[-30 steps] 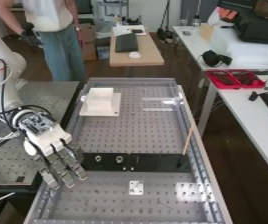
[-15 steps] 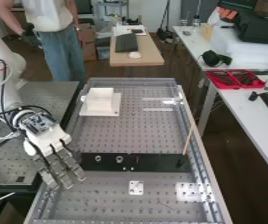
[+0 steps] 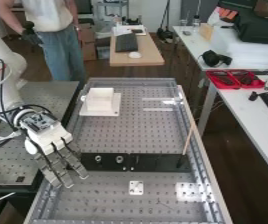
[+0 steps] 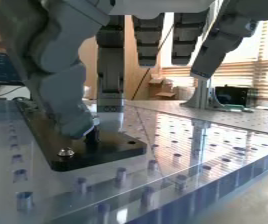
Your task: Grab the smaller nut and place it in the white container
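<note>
Now making the pick

Five-jointed look aside, the dark grey robot hand (image 3: 49,139) is hovering at the flat black bar (image 3: 159,162), fingers closing on the smaller nut. Probably the smaller nut (image 4: 91,140), a dark metal round, is standing beside the thumb. Next move is calling for a careful lift; the boxy white container (image 3: 99,102) is waiting beyond.

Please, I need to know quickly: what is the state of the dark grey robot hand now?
Dark grey hand with white palm: nearly closed, its fingers closing on the smaller nut.
</note>
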`<state>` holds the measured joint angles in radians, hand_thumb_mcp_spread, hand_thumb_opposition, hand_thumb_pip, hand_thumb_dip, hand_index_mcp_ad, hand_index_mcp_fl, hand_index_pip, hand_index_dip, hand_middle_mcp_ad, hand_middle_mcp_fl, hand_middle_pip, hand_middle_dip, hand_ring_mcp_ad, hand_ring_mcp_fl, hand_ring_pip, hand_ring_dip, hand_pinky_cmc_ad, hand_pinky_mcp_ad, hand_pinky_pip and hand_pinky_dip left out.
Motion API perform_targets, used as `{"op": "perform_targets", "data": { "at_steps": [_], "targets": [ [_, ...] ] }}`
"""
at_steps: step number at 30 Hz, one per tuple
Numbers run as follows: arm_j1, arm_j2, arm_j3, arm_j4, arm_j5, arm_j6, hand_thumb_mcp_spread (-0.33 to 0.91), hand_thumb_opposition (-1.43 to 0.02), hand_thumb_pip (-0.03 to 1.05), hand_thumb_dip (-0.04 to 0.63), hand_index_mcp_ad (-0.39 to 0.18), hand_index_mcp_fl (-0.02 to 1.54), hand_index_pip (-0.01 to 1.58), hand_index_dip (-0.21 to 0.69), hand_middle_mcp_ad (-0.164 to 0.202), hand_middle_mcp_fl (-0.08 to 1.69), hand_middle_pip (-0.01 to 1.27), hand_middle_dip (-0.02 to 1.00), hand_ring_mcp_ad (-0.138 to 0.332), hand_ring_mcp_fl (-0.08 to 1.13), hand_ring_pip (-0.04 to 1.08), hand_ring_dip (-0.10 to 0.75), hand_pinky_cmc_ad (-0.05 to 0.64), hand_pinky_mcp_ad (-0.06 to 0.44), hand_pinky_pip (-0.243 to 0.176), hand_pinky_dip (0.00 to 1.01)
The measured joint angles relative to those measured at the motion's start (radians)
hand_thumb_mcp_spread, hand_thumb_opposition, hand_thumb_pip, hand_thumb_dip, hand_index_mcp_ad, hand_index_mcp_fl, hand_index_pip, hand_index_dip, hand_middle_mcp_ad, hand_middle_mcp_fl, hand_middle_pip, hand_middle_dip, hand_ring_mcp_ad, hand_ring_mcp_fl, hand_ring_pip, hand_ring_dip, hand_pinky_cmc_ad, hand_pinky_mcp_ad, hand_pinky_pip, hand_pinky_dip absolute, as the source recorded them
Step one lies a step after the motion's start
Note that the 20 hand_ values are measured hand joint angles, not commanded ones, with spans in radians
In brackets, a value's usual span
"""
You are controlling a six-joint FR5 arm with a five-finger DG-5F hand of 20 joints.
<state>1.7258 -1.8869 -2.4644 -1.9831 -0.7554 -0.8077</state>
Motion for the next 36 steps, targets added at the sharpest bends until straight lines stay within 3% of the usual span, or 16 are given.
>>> {"op": "perform_targets", "data": {
  "at_steps": [9,15,22,28,36],
  "targets": [
    [-0.003,0.036,-0.011,0.040,-0.026,-0.042,0.40,-0.80,0.72,0.222,-0.077,0.37,1.53,-0.003,0.075,0.01,0.12,0.23,0.159,0.00,0.11,0.126,0.349,0.164,-0.075,0.53],
    [0.009,0.117,-0.005,0.010,-0.077,-0.068,0.40,-0.80,0.72,0.222,-0.077,0.37,1.53,0.000,0.082,0.01,0.12,0.24,0.162,0.00,0.11,0.126,0.349,0.164,-0.075,0.53],
    [0.043,0.224,0.046,-0.156,-0.296,-0.061,0.40,-0.80,0.72,0.222,-0.077,0.37,1.53,0.000,0.077,0.01,0.12,0.24,0.162,0.00,0.11,0.124,0.346,0.164,-0.075,0.53],
    [0.080,0.254,0.113,-0.309,-0.524,0.001,0.39,-0.80,0.72,0.218,-0.077,0.38,1.53,0.000,0.075,0.01,0.12,0.24,0.159,0.00,0.09,0.129,0.346,0.164,-0.075,0.53],
    [0.117,0.264,0.160,-0.415,-0.719,0.070,0.39,-0.80,0.72,0.218,-0.077,0.40,1.53,0.000,0.073,0.01,0.12,0.24,0.161,0.00,0.09,0.133,0.346,0.164,-0.075,0.51]
  ]
}}
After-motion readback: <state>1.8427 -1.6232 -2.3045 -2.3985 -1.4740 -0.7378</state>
